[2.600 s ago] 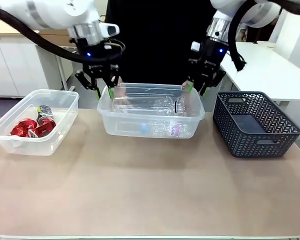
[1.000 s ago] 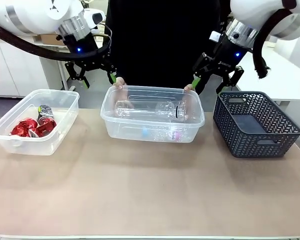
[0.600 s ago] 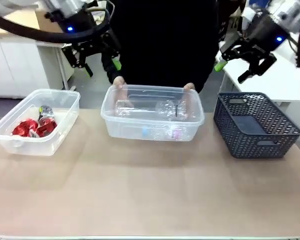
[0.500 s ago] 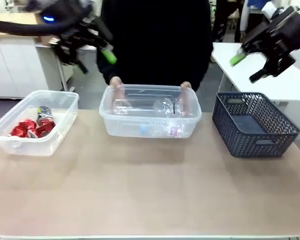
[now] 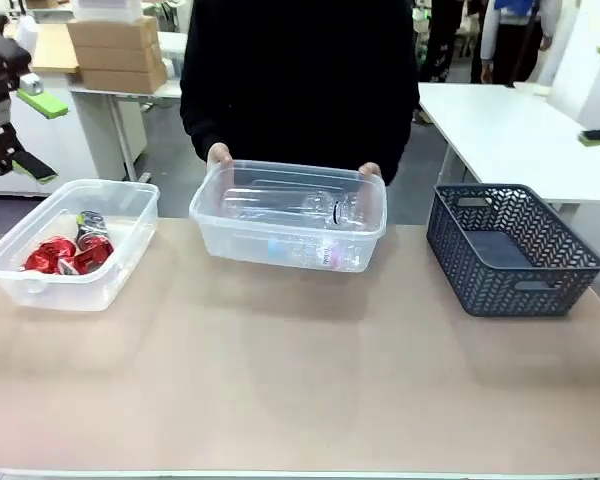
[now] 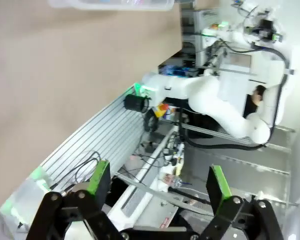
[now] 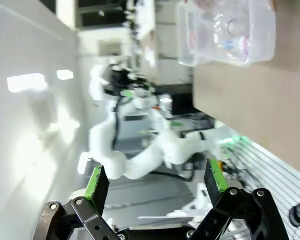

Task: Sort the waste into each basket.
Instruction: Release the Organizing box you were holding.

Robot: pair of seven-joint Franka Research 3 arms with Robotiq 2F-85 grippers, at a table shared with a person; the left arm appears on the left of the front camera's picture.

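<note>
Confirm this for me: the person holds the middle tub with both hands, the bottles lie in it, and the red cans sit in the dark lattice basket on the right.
Not quite. The red cans sit in the clear tub on the left, as the front view shows; the dark lattice basket holds none. The rest stands: the person's hands hold the middle tub, with the bottles in it.

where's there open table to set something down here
The whole near half of the table is bare, in front of the can tub, the bottle tub the person holds, and the dark basket. The back row is crowded; gaps between containers are narrow.
</note>
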